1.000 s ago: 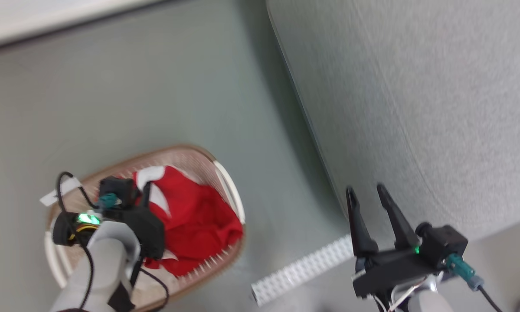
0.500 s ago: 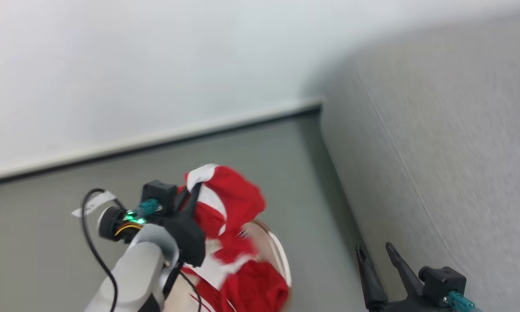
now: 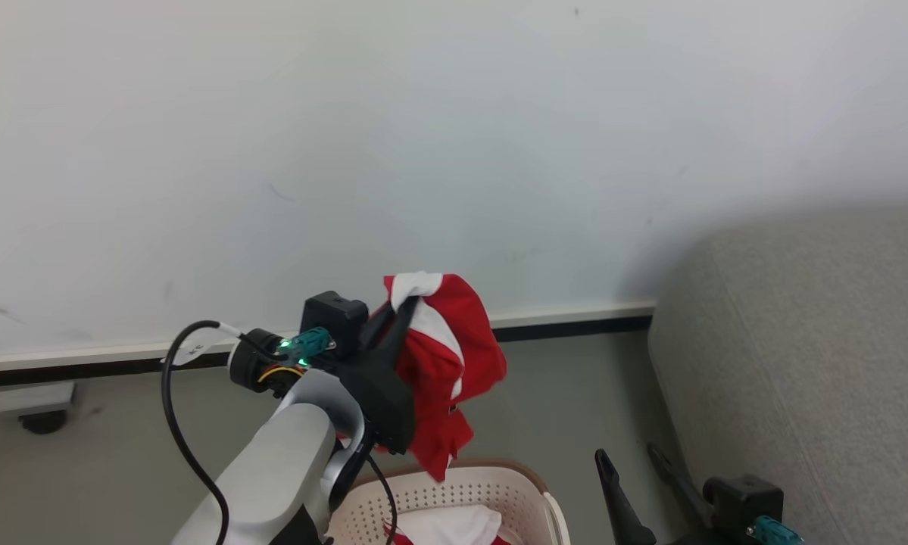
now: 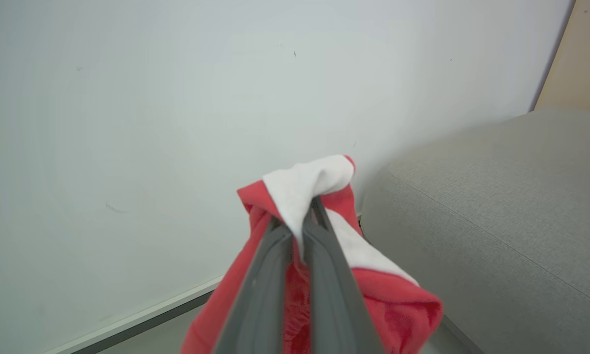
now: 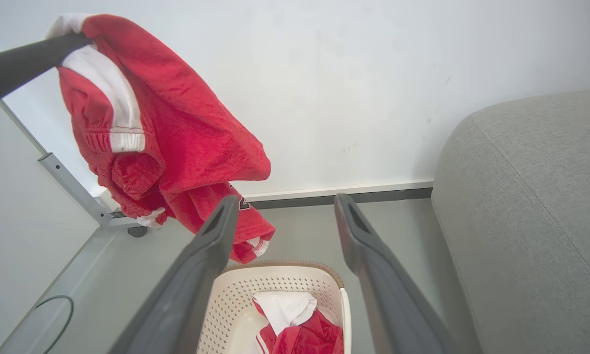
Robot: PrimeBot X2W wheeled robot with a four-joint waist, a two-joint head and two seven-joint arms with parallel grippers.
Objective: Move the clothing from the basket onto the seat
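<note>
Within the left pincer [image 3: 402,312]: red clothing [image 3: 454,356].

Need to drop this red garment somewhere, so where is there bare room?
The grey seat is bare wherever it shows, from its rounded edge by the floor to the wall. The basket holds clothes, so it is crowded.

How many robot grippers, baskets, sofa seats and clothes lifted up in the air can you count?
Dark two-fingered robot grippers: 2, the left gripper and the right gripper
Cream perforated plastic basket: 1
Grey woven-fabric sofa seat: 1
Red-and-white fabric garment held up in the air: 1
Total: 5
</note>
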